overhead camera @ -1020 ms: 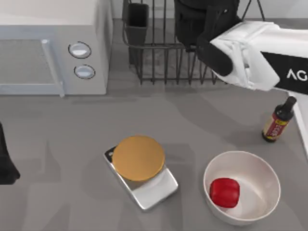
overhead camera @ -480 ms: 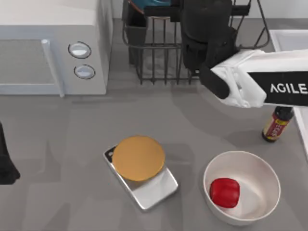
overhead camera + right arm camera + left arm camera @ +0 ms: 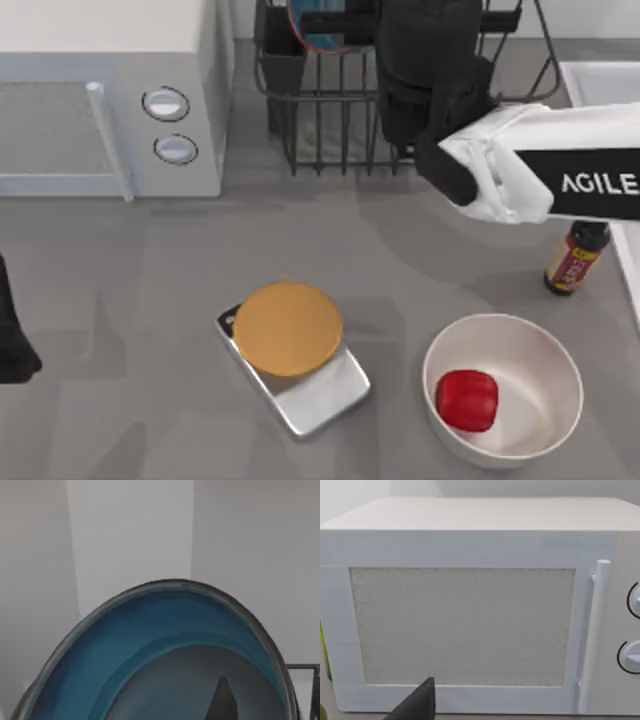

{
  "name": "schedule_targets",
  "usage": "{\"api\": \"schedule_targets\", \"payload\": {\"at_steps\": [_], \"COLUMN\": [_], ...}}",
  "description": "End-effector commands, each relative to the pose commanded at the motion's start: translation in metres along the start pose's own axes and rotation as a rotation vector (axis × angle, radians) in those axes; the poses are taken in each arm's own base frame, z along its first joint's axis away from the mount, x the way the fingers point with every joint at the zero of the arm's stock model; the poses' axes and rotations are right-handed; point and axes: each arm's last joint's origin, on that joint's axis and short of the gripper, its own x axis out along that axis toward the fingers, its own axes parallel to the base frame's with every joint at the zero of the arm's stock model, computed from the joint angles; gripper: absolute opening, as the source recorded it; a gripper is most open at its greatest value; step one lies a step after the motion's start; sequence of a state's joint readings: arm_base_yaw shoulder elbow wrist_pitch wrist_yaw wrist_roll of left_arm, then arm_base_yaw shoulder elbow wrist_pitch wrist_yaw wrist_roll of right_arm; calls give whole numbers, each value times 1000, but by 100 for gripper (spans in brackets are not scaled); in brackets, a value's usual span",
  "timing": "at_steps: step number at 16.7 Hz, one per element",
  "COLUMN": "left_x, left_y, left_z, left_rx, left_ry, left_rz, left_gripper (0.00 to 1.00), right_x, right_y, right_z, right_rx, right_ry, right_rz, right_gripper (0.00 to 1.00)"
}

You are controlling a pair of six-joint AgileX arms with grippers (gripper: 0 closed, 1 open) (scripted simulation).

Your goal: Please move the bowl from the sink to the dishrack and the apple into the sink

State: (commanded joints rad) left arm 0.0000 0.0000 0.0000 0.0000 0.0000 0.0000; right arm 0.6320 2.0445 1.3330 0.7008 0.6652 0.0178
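Note:
The teal-blue bowl [image 3: 322, 28] stands on edge over the back of the black wire dishrack [image 3: 330, 125], beside its dark utensil cup [image 3: 285, 50]. My right gripper [image 3: 348, 22] reaches over the rack from the right and is shut on the bowl's rim; in the right wrist view the bowl [image 3: 150, 645] looms close with one dark fingertip [image 3: 222, 700] inside it. The red apple [image 3: 467, 399] lies in a plain white bowl [image 3: 545, 345] at the front right. A corner of the pale sink [image 3: 600, 80] shows at the right edge. My left gripper [image 3: 12, 345] is parked at the left edge.
A white microwave [image 3: 100, 90] fills the back left; it also shows in the left wrist view [image 3: 470, 610]. A silver kitchen scale with an orange disc [image 3: 288, 328] sits at the front centre. A dark sauce bottle [image 3: 572, 262] stands between the white bowl and the sink.
My right arm has shifted a little over the dishrack, and the bowl has come further into view at the rack's back. The apple and left arm have not moved.

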Motion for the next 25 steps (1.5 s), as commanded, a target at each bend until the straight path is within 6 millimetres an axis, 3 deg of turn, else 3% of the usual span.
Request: {"api": "schedule_targets", "payload": {"at_steps": [5, 16, 18, 21, 25], "left_x": [0, 0, 0, 0, 0], "left_y": [0, 0, 0, 0, 0], "left_z": [0, 0, 0, 0, 0], "left_rx": [0, 0, 0, 0, 0], "left_ry": [0, 0, 0, 0, 0], "left_rz": [0, 0, 0, 0, 0], "left_gripper": [100, 100, 100, 100, 100], "right_x": [0, -1, -3, -15, -59], "right_y": [0, -2, -16, -57, -130], "right_z": [0, 2, 13, 41, 75], "right_rx": [0, 2, 7, 18, 28], "right_ry": [0, -1, -1, 2, 22], "right_rz": [0, -1, -18, -51, -90], "right_gripper": [98, 100, 100, 100, 100]}}
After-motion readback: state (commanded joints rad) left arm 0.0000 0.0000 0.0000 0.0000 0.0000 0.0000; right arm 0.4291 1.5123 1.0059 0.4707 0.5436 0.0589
